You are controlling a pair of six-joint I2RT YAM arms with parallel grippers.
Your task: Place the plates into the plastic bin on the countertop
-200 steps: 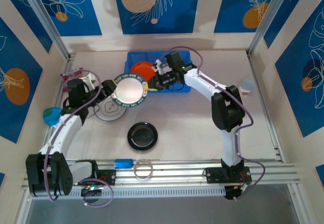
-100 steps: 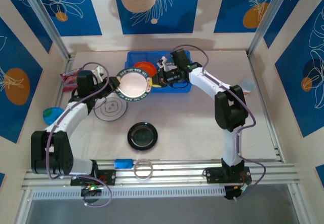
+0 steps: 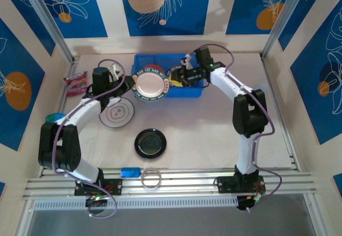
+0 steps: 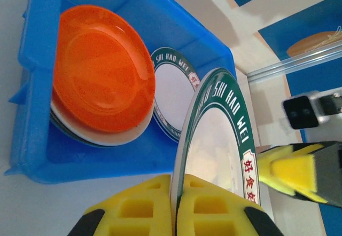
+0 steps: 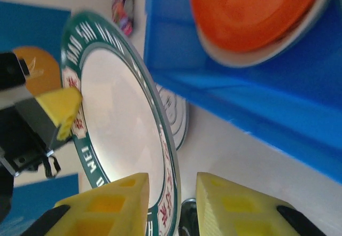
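Pinched in the left hand [image 4: 175, 181], the glossy green-rimmed round plate [image 4: 214, 145] has reached the blue plastic bin [image 4: 37, 60], right hand [image 5: 172, 181] spread open.

REMOTE DESK | my left arm [image 3: 79, 114] and right arm [image 3: 227, 86]: white shells, black joints | purple cables [image 3: 273, 130] running along both | finger pads [image 4: 144, 214] bright yellow, moulded with square pockets

Green-rimmed held plate [image 4: 214, 156] and binned plate [image 4: 172, 93] both read "SHI HAO WEI".
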